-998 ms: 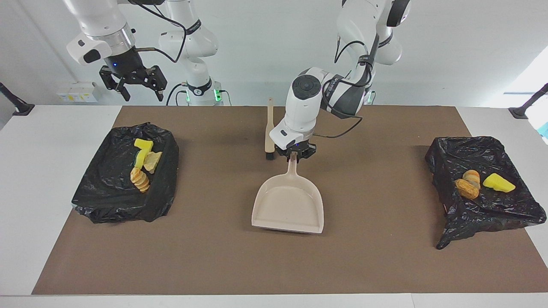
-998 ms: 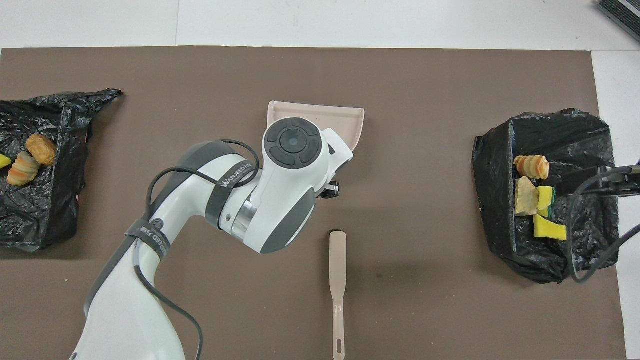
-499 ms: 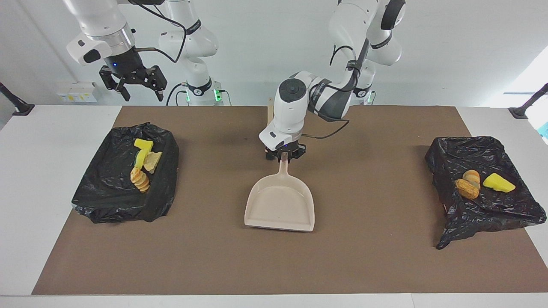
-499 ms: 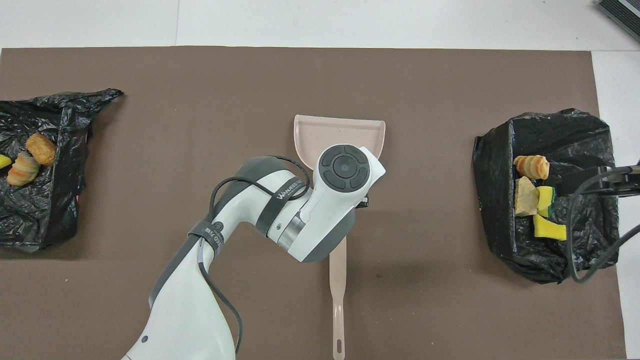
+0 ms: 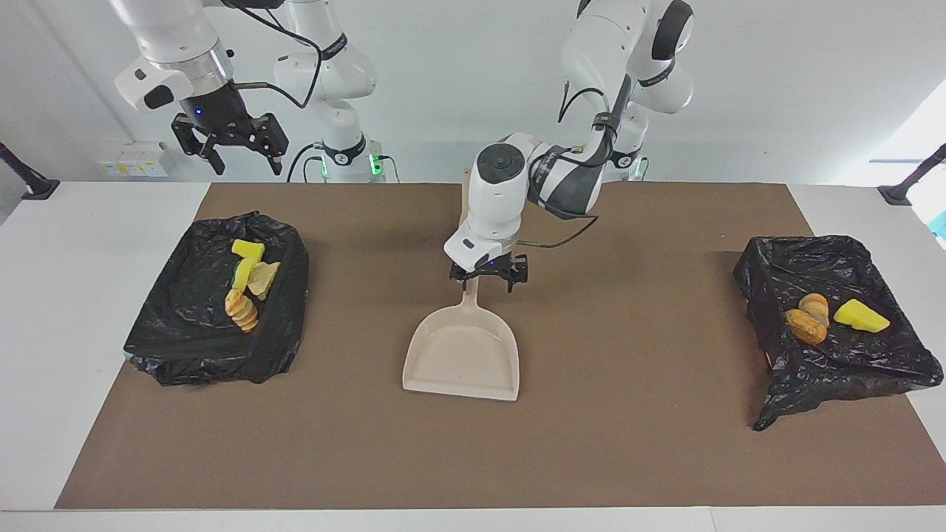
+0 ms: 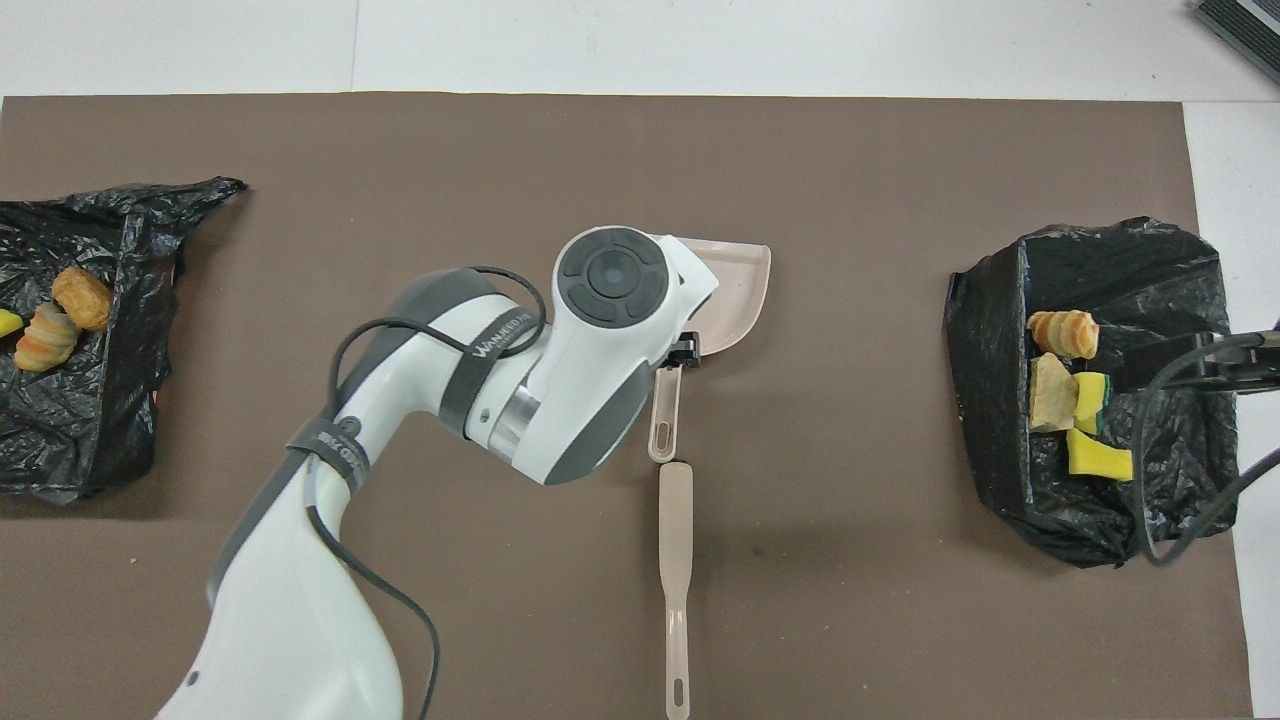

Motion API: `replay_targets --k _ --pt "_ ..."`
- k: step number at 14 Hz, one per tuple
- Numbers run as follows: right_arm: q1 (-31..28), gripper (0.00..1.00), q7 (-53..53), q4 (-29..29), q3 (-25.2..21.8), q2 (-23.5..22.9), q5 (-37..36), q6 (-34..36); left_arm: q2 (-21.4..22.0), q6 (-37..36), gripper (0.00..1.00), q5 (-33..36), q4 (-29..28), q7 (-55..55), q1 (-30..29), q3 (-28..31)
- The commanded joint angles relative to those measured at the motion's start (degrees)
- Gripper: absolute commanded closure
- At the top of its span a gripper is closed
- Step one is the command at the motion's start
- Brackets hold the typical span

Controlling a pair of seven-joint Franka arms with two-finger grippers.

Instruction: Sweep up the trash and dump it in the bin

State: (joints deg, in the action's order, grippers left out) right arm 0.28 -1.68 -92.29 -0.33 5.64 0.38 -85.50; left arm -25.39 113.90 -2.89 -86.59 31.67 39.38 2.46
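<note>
Dustpan (image 5: 462, 356) has shifted toward the right arm's end; left gripper (image 5: 489, 273), fingers now spread, is hovering over its handle, released. Right gripper (image 5: 230, 140), fingers apart, is waiting above the bag-lined bin (image 5: 214, 303) holding four trash scraps (image 5: 247, 284). Brush (image 6: 676, 580) is lying nearer the robots than the dustpan. Three trash scraps (image 5: 831, 316) are sitting in the other bin (image 5: 835, 325).
</note>
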Motion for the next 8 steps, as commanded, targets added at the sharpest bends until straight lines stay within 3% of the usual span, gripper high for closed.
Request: replay_targets --k 1,3,8 --pt "-0.20 0.00 1.24 0.27 -0.02 0.51 -0.20 1.30 3.15 -2.80 0.00 0.96 -0.08 -3.62 -4.47 -0.36" --pt "-0.28 0.00 1.24 0.27 -0.02 0.51 -0.20 1.30 4.55 -3.24 0.00 1.04 0.10 -4.85 -7.54 0.61" --pt "-0.20 0.00 1.15 0.27 -0.02 0.51 -0.20 1.30 10.00 -10.44 0.00 -0.10 0.10 -22.76 -18.70 0.96"
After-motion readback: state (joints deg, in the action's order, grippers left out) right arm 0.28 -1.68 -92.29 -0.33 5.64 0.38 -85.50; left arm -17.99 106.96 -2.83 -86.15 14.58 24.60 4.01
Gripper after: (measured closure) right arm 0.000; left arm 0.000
